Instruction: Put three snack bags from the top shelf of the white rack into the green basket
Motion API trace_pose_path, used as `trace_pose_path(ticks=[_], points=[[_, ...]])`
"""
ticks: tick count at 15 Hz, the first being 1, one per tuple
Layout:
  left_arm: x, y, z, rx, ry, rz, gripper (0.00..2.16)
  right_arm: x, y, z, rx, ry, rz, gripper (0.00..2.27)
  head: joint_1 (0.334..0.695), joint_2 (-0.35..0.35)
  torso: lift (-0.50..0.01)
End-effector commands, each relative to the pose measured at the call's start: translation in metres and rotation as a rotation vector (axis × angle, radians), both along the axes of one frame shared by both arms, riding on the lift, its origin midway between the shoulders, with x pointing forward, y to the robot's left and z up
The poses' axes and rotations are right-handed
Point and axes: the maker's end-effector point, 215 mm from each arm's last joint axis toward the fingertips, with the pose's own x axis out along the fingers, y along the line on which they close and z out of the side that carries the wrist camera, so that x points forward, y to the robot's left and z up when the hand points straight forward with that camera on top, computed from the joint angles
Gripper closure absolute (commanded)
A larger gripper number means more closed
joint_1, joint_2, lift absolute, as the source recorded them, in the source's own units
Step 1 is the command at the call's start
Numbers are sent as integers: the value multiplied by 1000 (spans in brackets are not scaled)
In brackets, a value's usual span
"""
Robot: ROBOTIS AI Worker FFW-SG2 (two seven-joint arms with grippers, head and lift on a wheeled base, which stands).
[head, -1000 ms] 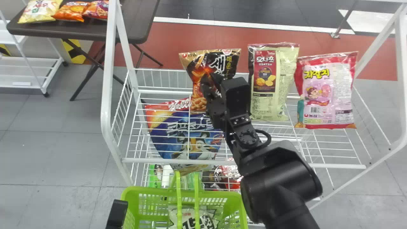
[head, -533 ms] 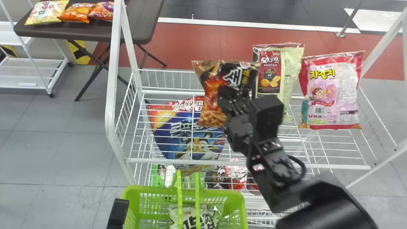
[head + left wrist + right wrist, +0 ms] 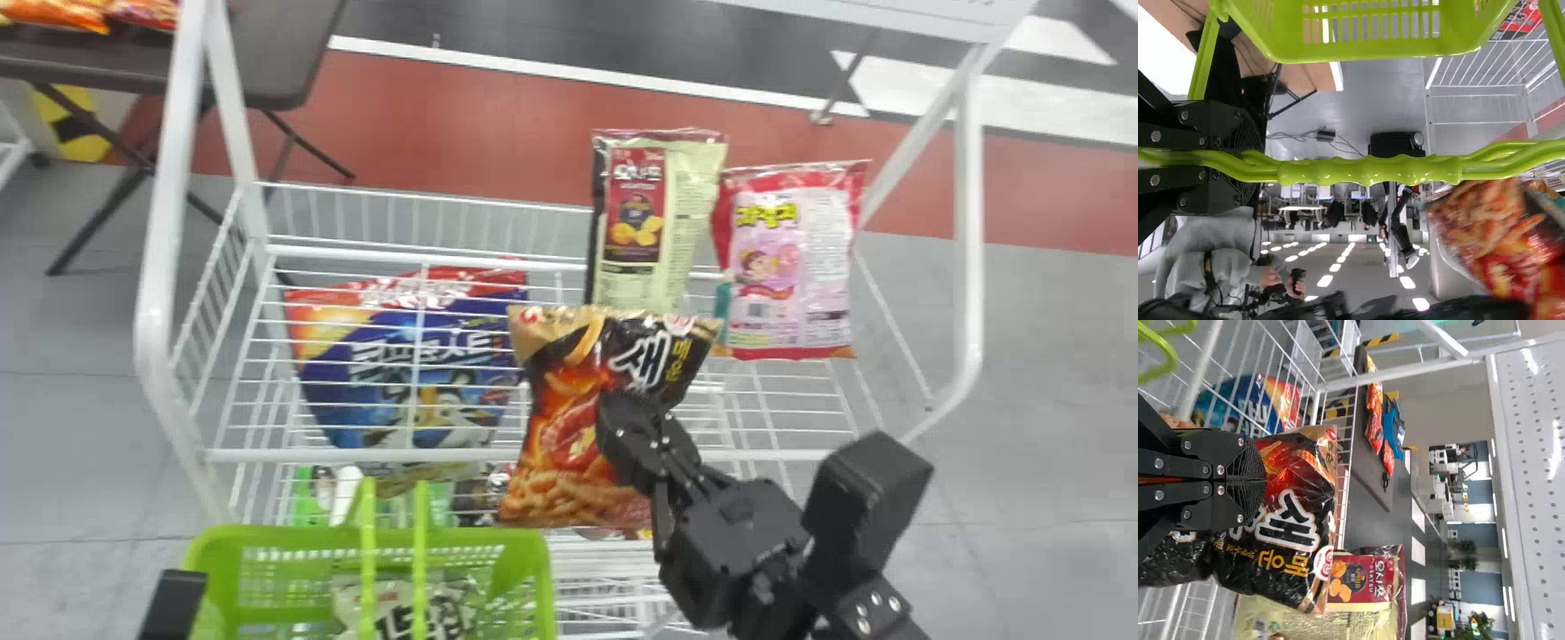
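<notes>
The right gripper (image 3: pixel 1259 480) has its two fingers squeezed on the black and orange spicy shrimp snack bag (image 3: pixel 569 436). The left gripper (image 3: pixel 1258 160) pinches the handle (image 3: pixel 1368 171) of the green basket (image 3: pixel 213 544).

The shrimp snack bag is up past the basket's far right corner, apart from the rim. So from the right hand, the basket is to the left and back toward the robot. The bag's long way runs up and down, with a small lean, and its bottom end is nearest the basket. The left hand is nearer the basket, but the right hand has the bag, so I think the right arm must bring it left and nearer, then let it down inside. It could bump the rim or the handle if it goes in too low.

A white and black bag (image 3: pixel 436 613) is in the basket, so this one may be number two. Past the basket and to its right, the cream and red chip bag (image 3: pixel 662 231) and the pink and red snack bag (image 3: pixel 791 276) stand on the white rack (image 3: pixel 533 454).

Half a second ago, the shrimp snack bag was much farther past the basket, beside the cream and red one. Now it has come closer to the basket and a bit more to its right. The head's view has turned to the right too.
</notes>
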Motion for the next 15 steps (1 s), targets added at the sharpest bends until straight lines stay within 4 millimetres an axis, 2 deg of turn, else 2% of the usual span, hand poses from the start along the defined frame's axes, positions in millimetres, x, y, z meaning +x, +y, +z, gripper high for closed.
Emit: trace_pose_path(ticks=[1,2,4,8,11,15], points=[[-1,-3,1,-1,-4,1,2148,-27,-6,-8,21,67,9,2047,695,-312,0],[-1,-5,1,-1,-5,-1,2148,-42,-2,-35,28,165,28,2047,695,-322,0],[-2,-4,1,-2,-7,1,2148,-57,4,-75,29,246,36,2047,695,-350,0],[-2,-3,10,-1,-30,0,2148,-90,37,-130,65,369,101,2047,695,-350,0],[-3,-5,13,-3,-35,-6,2148,-111,63,-158,75,437,160,2047,695,-297,0],[-6,-10,14,-7,-35,-21,2148,-100,91,-168,105,427,202,2044,695,-234,0]])
